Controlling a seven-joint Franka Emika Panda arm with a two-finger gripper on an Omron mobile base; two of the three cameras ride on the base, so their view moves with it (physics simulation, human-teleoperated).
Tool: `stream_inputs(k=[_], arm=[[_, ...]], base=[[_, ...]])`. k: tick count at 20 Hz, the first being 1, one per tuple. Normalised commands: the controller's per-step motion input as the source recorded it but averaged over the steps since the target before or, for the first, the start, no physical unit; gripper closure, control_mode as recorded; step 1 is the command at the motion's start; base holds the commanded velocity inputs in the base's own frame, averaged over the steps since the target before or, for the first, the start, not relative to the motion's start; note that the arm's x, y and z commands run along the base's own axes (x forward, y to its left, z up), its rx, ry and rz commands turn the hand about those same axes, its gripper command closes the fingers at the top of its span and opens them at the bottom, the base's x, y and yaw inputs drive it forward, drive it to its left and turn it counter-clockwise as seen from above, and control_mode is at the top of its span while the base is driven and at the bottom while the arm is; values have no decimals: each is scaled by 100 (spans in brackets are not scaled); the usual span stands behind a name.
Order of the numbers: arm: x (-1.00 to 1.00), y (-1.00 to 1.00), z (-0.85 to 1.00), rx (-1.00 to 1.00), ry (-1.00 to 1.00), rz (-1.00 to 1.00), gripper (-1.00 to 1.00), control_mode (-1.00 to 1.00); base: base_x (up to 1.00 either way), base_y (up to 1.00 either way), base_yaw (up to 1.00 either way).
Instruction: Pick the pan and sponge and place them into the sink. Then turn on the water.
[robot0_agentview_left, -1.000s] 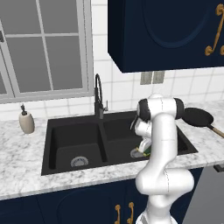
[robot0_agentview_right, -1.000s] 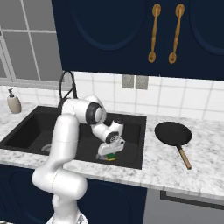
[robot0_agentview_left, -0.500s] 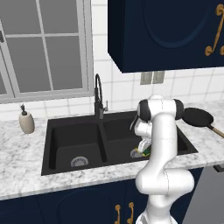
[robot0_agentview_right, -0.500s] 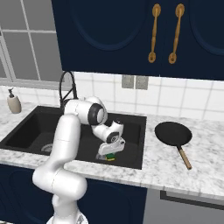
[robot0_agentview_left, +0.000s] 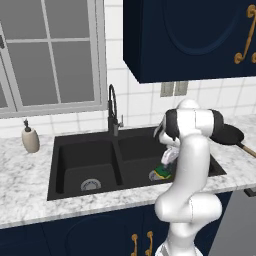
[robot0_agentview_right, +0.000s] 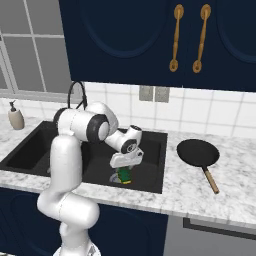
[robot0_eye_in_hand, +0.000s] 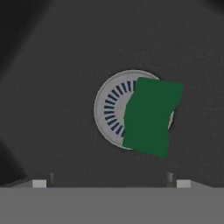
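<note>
We find the sponge (robot0_eye_in_hand: 151, 116) lying in the sink's (robot0_agentview_left: 65, 150) rt basin, partly over the drain (robot0_eye_in_hand: 114, 109), directly below the gripper (robot0_agentview_right: 124, 169). Fingers spread wide, holding nothing, i.e. sponge released. Pan (robot0_agentview_right: 197, 152) sits on counter (robot0_agentview_right: 235, 197), rt of sink, untouched.

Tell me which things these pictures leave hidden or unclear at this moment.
- Right basin drain: in the hand view the sponge covers part of it.
- Pan: in the left base view the arm hides part of it, and the picture edge cuts its handle.
- Sponge: in the left base view the arm covers part of it.
- End effector: too small in the right base view to tell if the fingers are open.
</note>
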Motion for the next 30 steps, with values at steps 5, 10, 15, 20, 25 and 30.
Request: stream_inputs(k=[5, 10, 15, 20, 25, 30], arm=[[-62, -14, 100, 0, -3, -14, -100, -100], [-59, -13, 96, -4, -4, -14, -100, -100], [-27, -21, 79, -10, 0, -12, -100, -100], [0, -6, 4, -7, 0, -2, -100, -100], [-1, -8, 7, -1, 0, 0, -100, -100], [0, -27, 42, -5, 3, -2, -100, -100]], base=[[0, 0, 0], [0, 0, 0], [0, 0, 0], [0, 0, 0], [0, 0, 0], [0, 0, 0]])
